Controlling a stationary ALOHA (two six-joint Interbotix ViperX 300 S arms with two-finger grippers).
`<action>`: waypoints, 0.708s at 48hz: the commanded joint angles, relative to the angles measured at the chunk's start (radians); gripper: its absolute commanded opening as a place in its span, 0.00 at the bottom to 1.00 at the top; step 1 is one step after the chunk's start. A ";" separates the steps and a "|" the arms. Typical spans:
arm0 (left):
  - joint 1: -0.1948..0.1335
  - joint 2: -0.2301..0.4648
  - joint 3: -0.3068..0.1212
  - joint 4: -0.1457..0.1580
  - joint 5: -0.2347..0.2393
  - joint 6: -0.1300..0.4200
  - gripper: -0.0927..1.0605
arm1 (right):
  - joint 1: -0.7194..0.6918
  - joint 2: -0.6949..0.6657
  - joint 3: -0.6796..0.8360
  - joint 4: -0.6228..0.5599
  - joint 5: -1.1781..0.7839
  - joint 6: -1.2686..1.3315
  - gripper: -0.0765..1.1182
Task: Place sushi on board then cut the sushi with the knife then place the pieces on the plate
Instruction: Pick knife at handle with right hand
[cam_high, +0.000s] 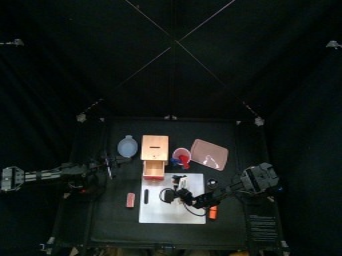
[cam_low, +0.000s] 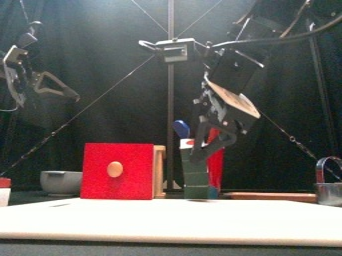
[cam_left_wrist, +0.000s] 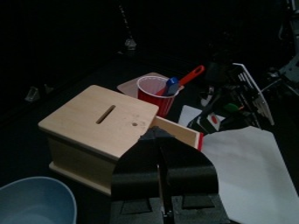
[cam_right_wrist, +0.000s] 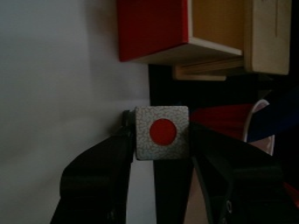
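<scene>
My right gripper (cam_right_wrist: 162, 166) is shut on a sushi roll (cam_right_wrist: 162, 132), whose end face is white with a red centre. It holds the dark roll (cam_low: 202, 186) low over the white cutting board (cam_high: 160, 207), near the board's back edge. In the top view the right gripper (cam_high: 183, 195) hides most of the roll. A red cup (cam_left_wrist: 152, 90) with a blue knife (cam_left_wrist: 173, 85) and a red knife (cam_left_wrist: 191, 74) stands behind the board. The pink tray (cam_high: 210, 153) lies at the back right. My left gripper (cam_left_wrist: 163, 179) rests shut at the table's left side, holding nothing.
A wooden box (cam_high: 155, 150) stands behind the board with its red drawer front (cam_low: 118, 171) pulled out toward it. A blue-grey bowl (cam_high: 127, 147) sits left of the box. A small red toy (cam_high: 131, 199) lies just left of the board.
</scene>
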 joint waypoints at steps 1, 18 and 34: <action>0.005 0.006 -0.014 0.002 0.000 -0.002 0.15 | 0.035 -0.017 -0.029 0.008 -0.017 0.002 0.61; 0.017 0.006 -0.017 0.002 0.000 0.000 0.15 | 0.055 -0.018 -0.075 0.199 -0.069 -0.061 0.80; 0.038 0.006 -0.015 0.002 0.000 0.000 0.15 | 0.055 -0.020 -0.114 0.255 -0.025 -0.075 0.81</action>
